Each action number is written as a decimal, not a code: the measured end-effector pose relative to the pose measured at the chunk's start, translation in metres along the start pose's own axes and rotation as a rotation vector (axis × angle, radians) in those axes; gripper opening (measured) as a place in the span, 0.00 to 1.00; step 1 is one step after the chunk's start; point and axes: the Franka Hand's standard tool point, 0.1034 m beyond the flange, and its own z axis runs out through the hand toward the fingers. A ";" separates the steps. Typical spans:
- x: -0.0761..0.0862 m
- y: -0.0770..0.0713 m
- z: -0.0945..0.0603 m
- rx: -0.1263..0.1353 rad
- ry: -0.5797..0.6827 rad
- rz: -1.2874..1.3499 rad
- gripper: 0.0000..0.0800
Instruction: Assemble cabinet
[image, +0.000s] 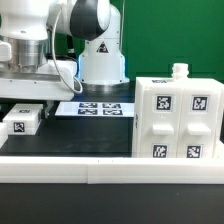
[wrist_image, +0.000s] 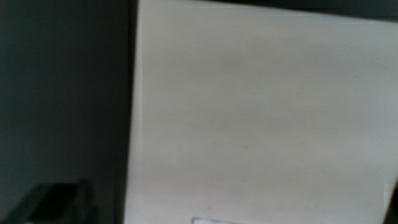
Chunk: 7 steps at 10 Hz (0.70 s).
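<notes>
The cabinet case (image: 178, 116), a large white box with several black-and-white tags on its front, stands at the exterior view's right with a small white knob (image: 180, 70) on top. A small white tagged block (image: 22, 121) lies at the exterior view's left. My gripper (image: 27, 92) hangs low at the left, just behind and above that block; one finger shows at the block's right side. In the wrist view a flat white surface (wrist_image: 258, 110) fills most of the picture very close up. Only one dark finger (wrist_image: 55, 200) shows at its edge.
The marker board (image: 95, 108) lies flat on the black table between the arm's base (image: 100, 60) and the cabinet case. A long white border rail (image: 110, 170) runs along the table's front edge.
</notes>
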 end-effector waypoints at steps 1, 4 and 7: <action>0.001 0.000 -0.001 0.000 0.002 0.000 0.71; 0.001 0.000 0.000 0.000 0.001 -0.001 0.71; 0.009 -0.015 -0.021 0.028 -0.004 0.012 0.71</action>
